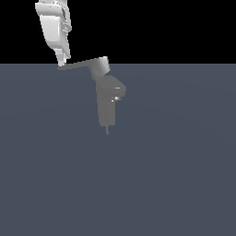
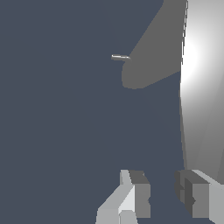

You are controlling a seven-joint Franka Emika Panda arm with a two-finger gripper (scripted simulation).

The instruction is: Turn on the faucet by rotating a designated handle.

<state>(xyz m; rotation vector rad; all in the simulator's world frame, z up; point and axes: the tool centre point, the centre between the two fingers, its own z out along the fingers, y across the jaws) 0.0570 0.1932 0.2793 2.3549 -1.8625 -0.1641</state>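
The grey faucet (image 1: 107,103) stands upright on the blue-grey floor, with a short rounded spout stub (image 1: 119,89) on the exterior view's right. Its handle (image 1: 78,64) is a thin flat blade that runs from the blocky cap (image 1: 101,64) out to the exterior view's left. My white gripper (image 1: 62,61) comes down from above at the blade's far tip. In the wrist view the gripper (image 2: 164,197) is open and holds nothing. The bright blade (image 2: 197,87) ends right at one finger (image 2: 199,197), outside the gap. The faucet body (image 2: 153,52) lies beyond.
A flat blue-grey floor (image 1: 175,175) spreads all round the faucet. A thin small pin (image 1: 107,130) sticks out under the faucet base; it also shows in the wrist view (image 2: 120,57).
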